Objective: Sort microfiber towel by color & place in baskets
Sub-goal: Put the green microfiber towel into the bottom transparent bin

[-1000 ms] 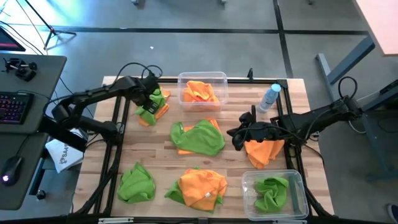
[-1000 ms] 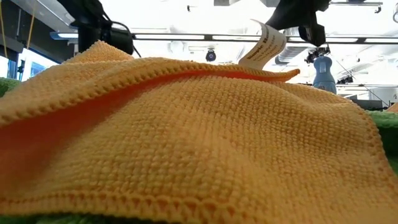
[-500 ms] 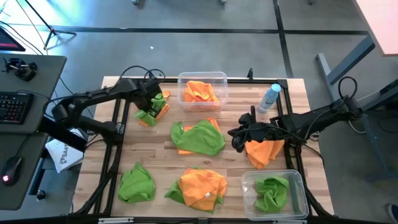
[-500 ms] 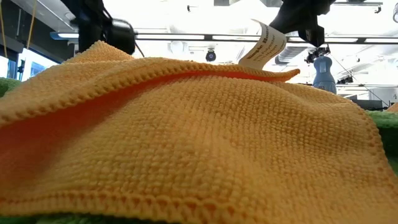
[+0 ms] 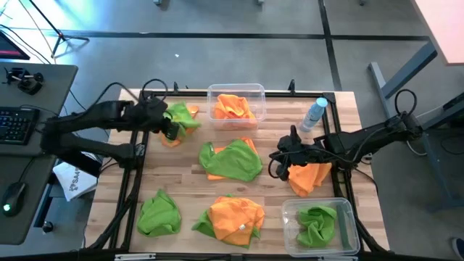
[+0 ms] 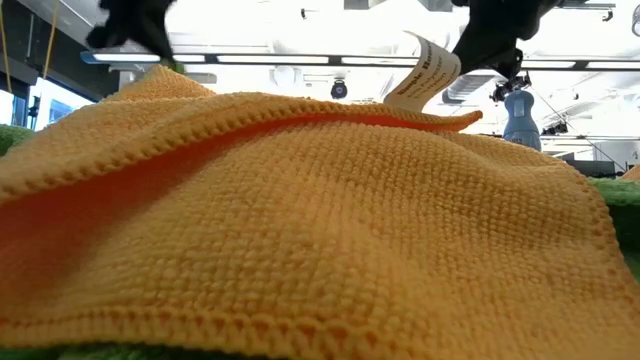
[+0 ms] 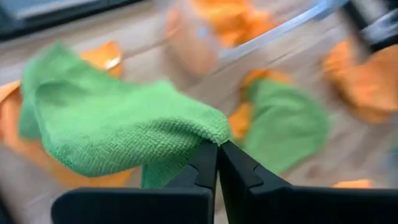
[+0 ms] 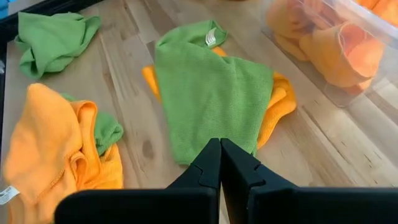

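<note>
My left gripper (image 5: 167, 127) is at the far left of the table, shut on a green towel (image 5: 179, 115) that lies bunched above an orange towel (image 5: 172, 140). My right gripper (image 5: 278, 167) is shut with nothing in it, right of the centre pile, where a green towel (image 8: 208, 93) lies on an orange one (image 8: 280, 102). Another orange towel (image 5: 308, 178) lies under the right arm. The far basket (image 5: 235, 90) holds orange towels. The near-right basket (image 5: 346, 210) holds a green towel (image 5: 317, 225). My left gripper pinches a folded edge of the green towel (image 7: 208, 132) between its two fingers. The cloth spreads out in front of the fingers and sags slack over the orange towel (image 7: 12, 124). Whether it is lifted clear of that towel I cannot tell.
A green towel (image 5: 159, 213) lies near left, and an orange towel over a green one (image 5: 236, 217) lies near centre, filling the low view (image 6: 300, 220). A clear bottle (image 5: 315, 113) with a blue cap stands far right. Dark frame rails (image 5: 135, 181) run along the table's sides.
My left gripper has shut on the green towel and risen, pulling the cloth up over the orange towel beneath, which has stayed on the table.
</note>
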{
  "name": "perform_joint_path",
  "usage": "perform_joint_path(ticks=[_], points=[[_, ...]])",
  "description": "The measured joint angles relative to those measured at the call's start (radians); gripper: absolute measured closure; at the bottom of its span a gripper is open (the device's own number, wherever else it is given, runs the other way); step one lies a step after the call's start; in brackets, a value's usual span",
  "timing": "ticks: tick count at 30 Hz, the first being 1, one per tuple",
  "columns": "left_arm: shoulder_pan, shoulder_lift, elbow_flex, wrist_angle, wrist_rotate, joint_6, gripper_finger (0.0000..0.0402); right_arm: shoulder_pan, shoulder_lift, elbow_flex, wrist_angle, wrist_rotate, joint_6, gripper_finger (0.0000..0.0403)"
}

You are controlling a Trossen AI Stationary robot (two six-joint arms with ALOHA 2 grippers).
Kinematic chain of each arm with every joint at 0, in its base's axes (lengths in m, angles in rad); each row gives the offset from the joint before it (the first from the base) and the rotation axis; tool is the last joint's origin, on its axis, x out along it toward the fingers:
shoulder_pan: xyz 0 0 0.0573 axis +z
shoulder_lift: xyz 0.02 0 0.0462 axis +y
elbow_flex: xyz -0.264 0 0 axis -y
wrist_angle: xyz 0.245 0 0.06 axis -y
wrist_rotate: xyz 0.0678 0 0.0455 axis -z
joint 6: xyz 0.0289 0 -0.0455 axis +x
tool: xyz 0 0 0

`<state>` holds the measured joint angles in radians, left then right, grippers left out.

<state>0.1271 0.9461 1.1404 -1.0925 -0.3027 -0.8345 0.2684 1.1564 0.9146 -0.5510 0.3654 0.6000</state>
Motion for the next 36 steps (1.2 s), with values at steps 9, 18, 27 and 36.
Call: perform_joint_path(ticks=[9, 18, 27, 36], points=[[-0.256, 0.143, 0.210, 0.187, -0.186, 0.021, 0.0401, -0.003, -0.038, 0.000, 0.041, 0.010, -0.083, 0.0402], [-0.301, 0.393, 0.463, 0.224, -0.205, 0.125, 0.0401, -0.061, -0.125, 0.000, 0.283, -0.098, -0.209, 0.0362], [-0.296, 0.609, 0.700, 0.315, -0.134, 0.229, 0.0401, -0.092, -0.089, 0.000, 0.459, -0.165, -0.362, 0.0241], [-0.280, 0.787, 0.891, 0.363, -0.029, 0.297, 0.0401, -0.093, -0.050, 0.000, 0.621, -0.077, -0.542, 0.0174]])
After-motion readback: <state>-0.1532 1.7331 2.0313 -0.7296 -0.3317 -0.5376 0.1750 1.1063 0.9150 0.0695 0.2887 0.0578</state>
